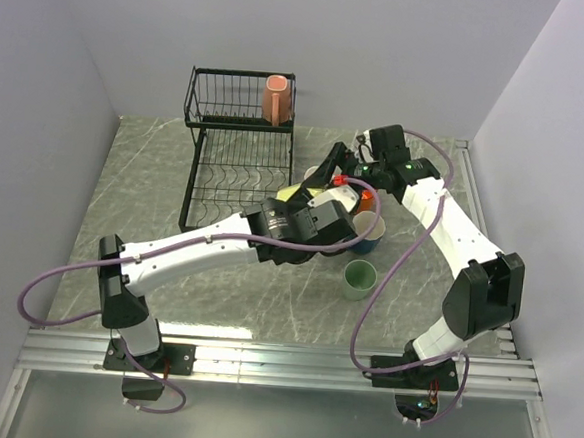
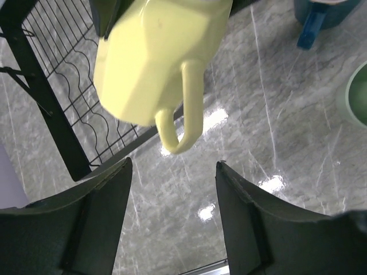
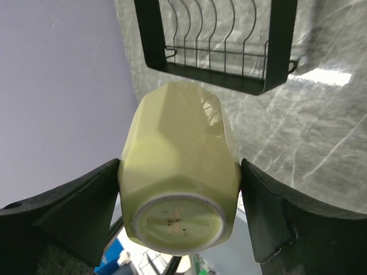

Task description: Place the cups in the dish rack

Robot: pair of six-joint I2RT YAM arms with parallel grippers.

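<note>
The right hand [image 3: 180,172] is pinching the yellow cup [image 3: 178,132] by its sides above the worktop [image 2: 298,132] beside the rack [image 1: 225,169], while the left hand [image 2: 175,166] is hovering spread, its fingertips just short of the cup.

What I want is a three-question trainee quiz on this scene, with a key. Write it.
1. True or false: a pink cup stands in the dish rack's upper basket.
2. Which pincer grips the pale yellow cup? A left, B right, C neither.
3. Fill in: the pale green cup rests on the ____.
Key: 1 true; 2 B, the right pincer; 3 the table.
</note>
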